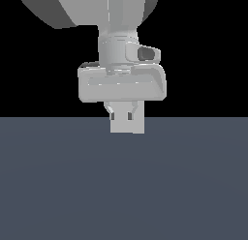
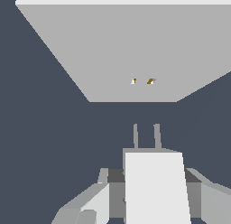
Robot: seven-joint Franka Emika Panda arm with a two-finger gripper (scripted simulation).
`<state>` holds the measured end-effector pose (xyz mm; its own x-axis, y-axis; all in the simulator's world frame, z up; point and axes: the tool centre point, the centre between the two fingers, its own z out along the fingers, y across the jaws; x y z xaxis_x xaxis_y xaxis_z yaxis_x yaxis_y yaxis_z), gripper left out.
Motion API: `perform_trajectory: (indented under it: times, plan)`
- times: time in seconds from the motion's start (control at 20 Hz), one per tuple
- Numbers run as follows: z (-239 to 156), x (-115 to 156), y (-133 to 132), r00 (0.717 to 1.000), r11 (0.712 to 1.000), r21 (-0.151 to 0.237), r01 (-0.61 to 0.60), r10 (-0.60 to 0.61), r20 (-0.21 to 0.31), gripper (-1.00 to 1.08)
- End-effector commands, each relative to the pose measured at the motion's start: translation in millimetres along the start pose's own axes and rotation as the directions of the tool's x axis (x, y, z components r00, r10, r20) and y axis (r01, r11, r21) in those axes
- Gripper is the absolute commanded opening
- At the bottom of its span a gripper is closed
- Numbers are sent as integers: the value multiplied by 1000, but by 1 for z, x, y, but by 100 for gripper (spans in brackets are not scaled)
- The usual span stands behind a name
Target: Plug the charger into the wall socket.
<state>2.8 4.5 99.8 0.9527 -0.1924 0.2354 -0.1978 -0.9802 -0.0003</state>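
In the wrist view the charger [image 2: 155, 191] is a light-grey block with two thin prongs [image 2: 146, 136] sticking out of its front end. My gripper [image 2: 152, 184] is shut on it, one finger [image 2: 104, 191] on each side. The prongs point toward the wall socket [image 2: 113, 47], a large flat light-grey plate with two tiny orange-brown dots [image 2: 142, 81] in its face. A gap of dark floor separates the prong tips from the plate. In the exterior view the gripper [image 1: 127, 117] hangs just above the floor with the charger [image 1: 127, 125] in its fingers. The wall socket shows there as a light-grey plate at the fingers.
A dark blue-grey floor [image 1: 121, 186] spreads under the arm in the exterior view, with a black background behind. The hand's wide grey body [image 1: 121, 84] sits above the fingers.
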Motion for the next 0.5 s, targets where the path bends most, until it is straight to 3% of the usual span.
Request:
perform_trajectory:
  times: [0.0, 0.45]
  plan:
    - [1, 4, 0, 1000, 1000, 0, 0, 0, 0, -100]
    - [8, 34, 0, 1000, 1000, 0, 0, 0, -1, -100]
